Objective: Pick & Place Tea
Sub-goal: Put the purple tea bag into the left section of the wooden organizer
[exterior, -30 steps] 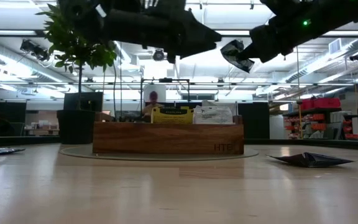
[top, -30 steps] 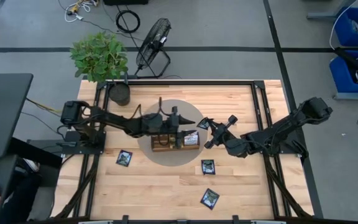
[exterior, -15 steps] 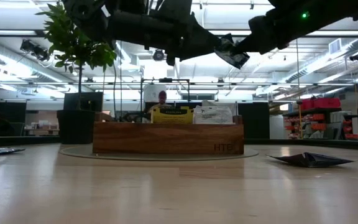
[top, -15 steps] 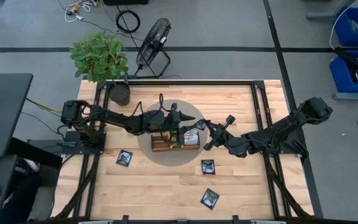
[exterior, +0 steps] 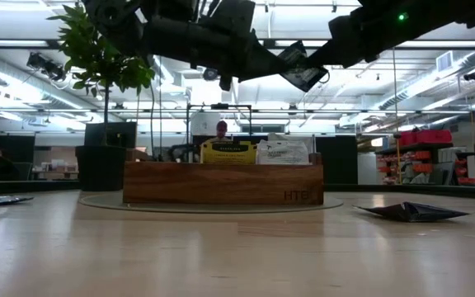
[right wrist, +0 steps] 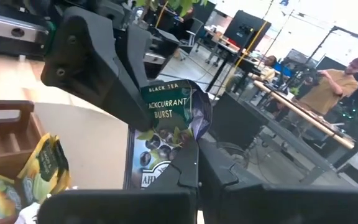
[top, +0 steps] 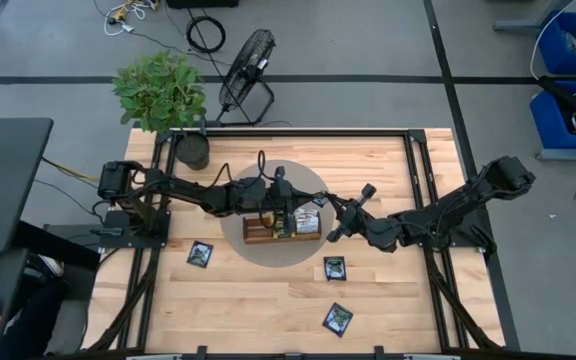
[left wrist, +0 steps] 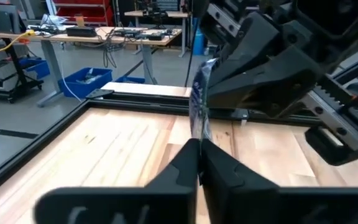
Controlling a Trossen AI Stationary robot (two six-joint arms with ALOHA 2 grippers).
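Observation:
A black tea sachet (right wrist: pixel 166 118) with a green "Blackcurrant" label hangs in the air above the right end of the wooden tray (top: pixel 264 234). Both grippers are shut on it. My left gripper (left wrist: pixel 199 158) reaches in from the table's left and my right gripper (right wrist: pixel 196 158) from the table's right. In the low view the tea sachet (exterior: pixel 301 73) sits between the two arms, well above the tray (exterior: pixel 221 183). Yellow sachets (exterior: pixel 228 152) and white ones (exterior: pixel 283 151) stand upright in the tray's compartments. My left gripper pinches the sachet's near edge (left wrist: pixel 197 134) between its two fingers, coming in about level from the table's left. The sachet shows edge-on and upright, clear of the tray. My right gripper pinches the sachet's lower corner (right wrist: pixel 190 138) between its two fingers, about level from the table's right. The label faces its camera and the sachet stands upright.
Three loose black sachets lie flat on the table: one near-left (top: pixel 200 254), two near-right (top: pixel 335 268), (top: pixel 337 319). A potted plant (top: pixel 163 95) stands at the far left corner. The tray rests on a grey round mat (top: pixel 238 245).
My left gripper has shut on the sachet that my right gripper holds; a second ago it stood open just left of it. My right gripper has tipped a little and brought the sachet slightly toward the left gripper. The sachet stays above the tray.

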